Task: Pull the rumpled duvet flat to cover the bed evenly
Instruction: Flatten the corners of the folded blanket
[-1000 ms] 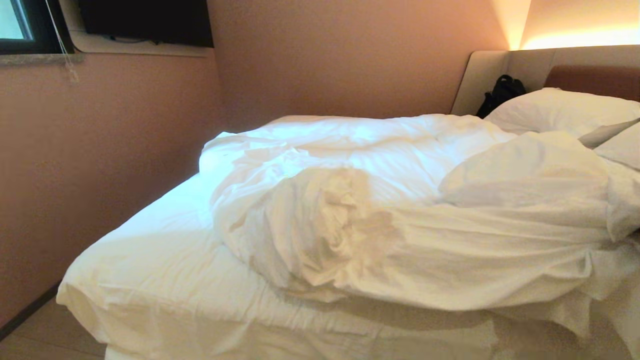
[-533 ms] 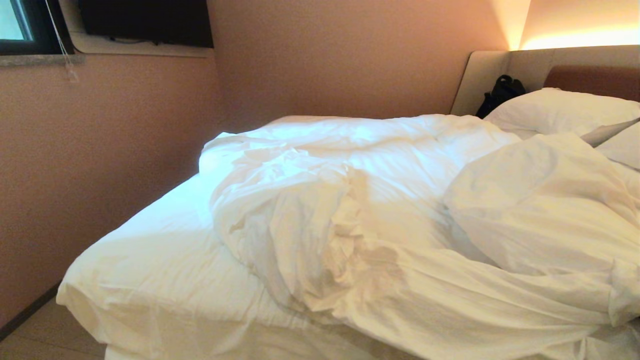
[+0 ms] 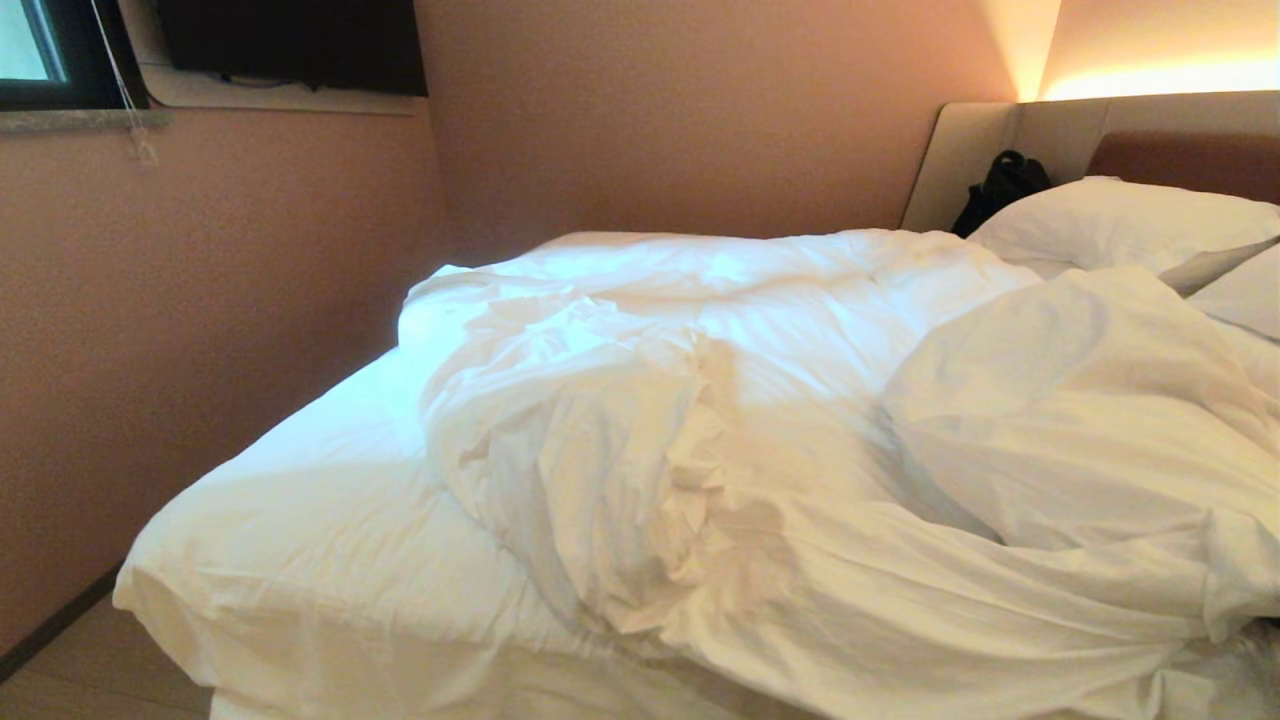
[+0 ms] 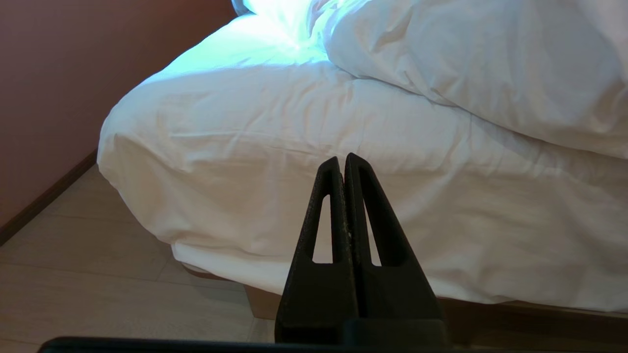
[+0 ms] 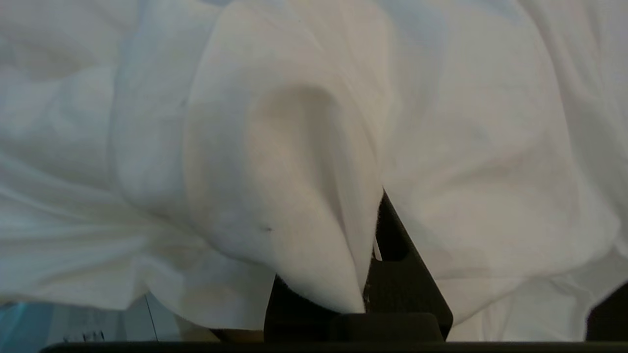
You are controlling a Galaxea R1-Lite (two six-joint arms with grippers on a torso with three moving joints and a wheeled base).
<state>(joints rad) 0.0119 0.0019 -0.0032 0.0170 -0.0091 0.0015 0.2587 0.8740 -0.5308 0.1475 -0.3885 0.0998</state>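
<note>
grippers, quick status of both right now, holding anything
Left end effector: closed, empty, parked beside the bed.
Right end effector: closed on a fold of the duvet.

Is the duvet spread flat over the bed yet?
No. The duvet lies bunched in folds, leaving bare sheet at the bed corner; right gripper pinches its fabric.

The head camera looked down from high up across the bed (image 3: 300, 560), toward the headboard (image 3: 1000, 130) at upper right. The left wrist camera sat above mattress height, facing the bed's corner, which both showed. The right wrist camera was pressed close against the duvet (image 5: 294, 147).
</note>
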